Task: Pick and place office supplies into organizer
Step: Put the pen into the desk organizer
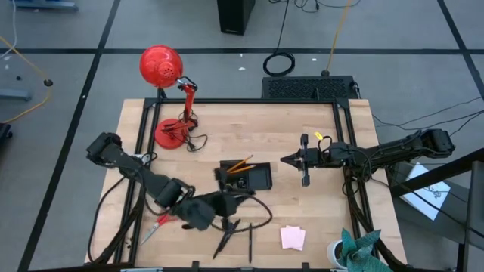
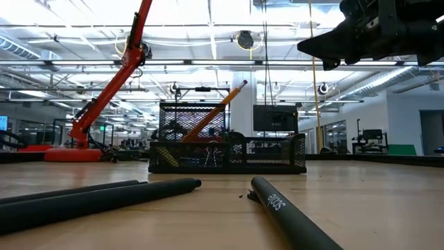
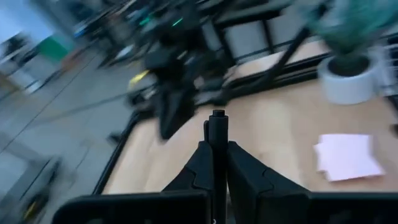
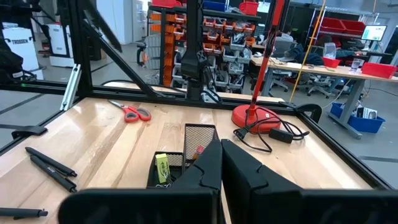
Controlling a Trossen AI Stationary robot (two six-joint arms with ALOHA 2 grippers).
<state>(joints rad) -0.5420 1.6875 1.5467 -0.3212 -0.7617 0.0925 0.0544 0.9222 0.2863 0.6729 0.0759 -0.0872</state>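
Observation:
The black mesh organizer (image 1: pixel 253 177) stands mid-table with orange pencils (image 1: pixel 240 164) leaning out of it; it also shows in the low view (image 2: pixel 229 154) and the right wrist view (image 4: pixel 186 155). My left gripper (image 1: pixel 238 199) hovers just near of it, shut on a thin dark pen (image 3: pixel 217 127). Three more dark pens (image 1: pixel 227 238) lie near the front edge. Red-handled scissors (image 1: pixel 155 227) lie at front left. A pink sticky-note pad (image 1: pixel 293 237) lies at front right. My right gripper (image 1: pixel 287 159) waits shut, right of the organizer. My left gripper pinches the dark pen between its two fingers (image 3: pixel 245 171). The pen lies along the fingers, and its free end (image 3: pixel 217 117) sticks out past the fingertips. The fingers point roughly level toward the table's right side. The pen is lifted clear of the table.
A red desk lamp stands with its base (image 1: pixel 172 134) at the far left, its cord trailing beside it. A white cup with a green plant (image 1: pixel 352 253) sits at the front right corner. Black frame rails (image 1: pixel 344 143) border the table.

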